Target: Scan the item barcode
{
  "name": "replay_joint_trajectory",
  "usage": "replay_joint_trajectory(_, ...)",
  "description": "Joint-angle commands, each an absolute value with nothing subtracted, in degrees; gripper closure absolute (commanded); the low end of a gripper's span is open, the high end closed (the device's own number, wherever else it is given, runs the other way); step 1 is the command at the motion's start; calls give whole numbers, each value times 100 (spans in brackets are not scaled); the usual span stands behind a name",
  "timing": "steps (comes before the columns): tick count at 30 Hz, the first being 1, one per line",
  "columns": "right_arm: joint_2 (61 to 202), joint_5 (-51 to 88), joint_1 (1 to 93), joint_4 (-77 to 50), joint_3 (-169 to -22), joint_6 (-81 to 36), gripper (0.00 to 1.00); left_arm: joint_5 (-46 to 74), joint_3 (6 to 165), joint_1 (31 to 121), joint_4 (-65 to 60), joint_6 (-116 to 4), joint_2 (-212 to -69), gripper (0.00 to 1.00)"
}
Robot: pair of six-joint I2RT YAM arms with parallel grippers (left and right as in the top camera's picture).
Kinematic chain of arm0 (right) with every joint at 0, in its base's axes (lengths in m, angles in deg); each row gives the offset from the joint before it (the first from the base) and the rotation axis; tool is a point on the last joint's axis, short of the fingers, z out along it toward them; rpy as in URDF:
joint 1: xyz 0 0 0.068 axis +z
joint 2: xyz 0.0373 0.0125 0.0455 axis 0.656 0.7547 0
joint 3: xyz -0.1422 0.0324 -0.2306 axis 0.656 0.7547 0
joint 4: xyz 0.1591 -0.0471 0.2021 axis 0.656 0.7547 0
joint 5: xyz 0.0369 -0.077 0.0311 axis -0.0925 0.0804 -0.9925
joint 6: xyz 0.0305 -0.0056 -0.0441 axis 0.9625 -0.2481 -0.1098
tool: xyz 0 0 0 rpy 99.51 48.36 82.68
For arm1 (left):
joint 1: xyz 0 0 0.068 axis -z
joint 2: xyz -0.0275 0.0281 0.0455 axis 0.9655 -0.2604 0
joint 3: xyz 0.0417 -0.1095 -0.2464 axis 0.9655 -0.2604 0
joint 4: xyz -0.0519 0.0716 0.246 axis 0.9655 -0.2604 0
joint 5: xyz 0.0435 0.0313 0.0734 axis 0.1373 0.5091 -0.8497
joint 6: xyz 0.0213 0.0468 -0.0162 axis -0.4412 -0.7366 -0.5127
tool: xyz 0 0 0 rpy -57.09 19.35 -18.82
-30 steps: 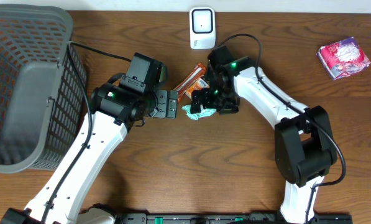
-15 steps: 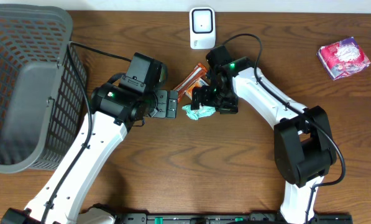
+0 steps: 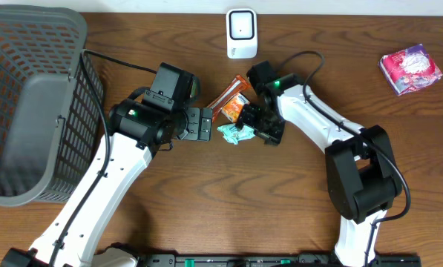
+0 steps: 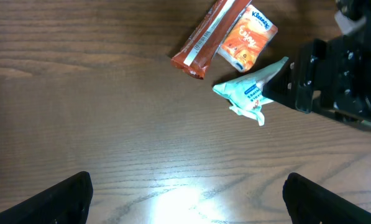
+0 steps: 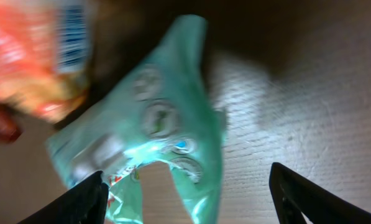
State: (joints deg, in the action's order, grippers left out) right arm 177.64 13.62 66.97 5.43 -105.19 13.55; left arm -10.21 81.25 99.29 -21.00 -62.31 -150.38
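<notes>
The teal packet (image 3: 236, 133) is seen lying on the table (image 3: 206, 208) in front of the white scanner (image 3: 242, 33), just past an orange tissue pack (image 3: 234, 110). The right gripper (image 5: 188, 199) is set astride the packet with jaws parted. Contact cannot be made out, as the close view is blurred. The left gripper (image 4: 188, 196) is held fully spread and empty, further from the scanner.

Orange packet (image 5: 30, 62) blurring and running off the right wrist view's top-left corner, print on the teal packet (image 5: 166, 124) smearing beyond reading, one end hiding behind the right end effector (image 4: 300, 84), top of the brown bar (image 4: 207, 34) being cropped, basket (image 3: 65, 141) at the left edge of the surface (image 3: 228, 200) running out of frame
</notes>
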Motion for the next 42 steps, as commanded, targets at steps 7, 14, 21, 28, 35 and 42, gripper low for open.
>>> replay_joint_trajectory(7,17788,1200,6697,-63,-10062,2684,20,-992,8144,9904,-2121,-6242,-15055,2)
replay_joint_trajectory(14,17517,1869,6348,820,-10092,2275,17,-992,8144,9904,-2124,-6242,-15055,2)
replay_joint_trajectory(21,16707,2264,5810,1190,-10092,1290,19,-992,8144,9904,-2124,-6242,-15055,2)
replay_joint_trajectory(28,16569,2133,5965,973,-10090,800,16,-992,8144,9904,-2121,-6242,-15055,2)
replay_joint_trajectory(35,16599,2142,6315,547,-10057,610,15,-992,8144,9904,-2121,-6242,-15055,2)
replay_joint_trajectory(42,16599,2791,6752,423,-9987,402,23,-992,8144,9904,-2121,-6242,-15055,2)
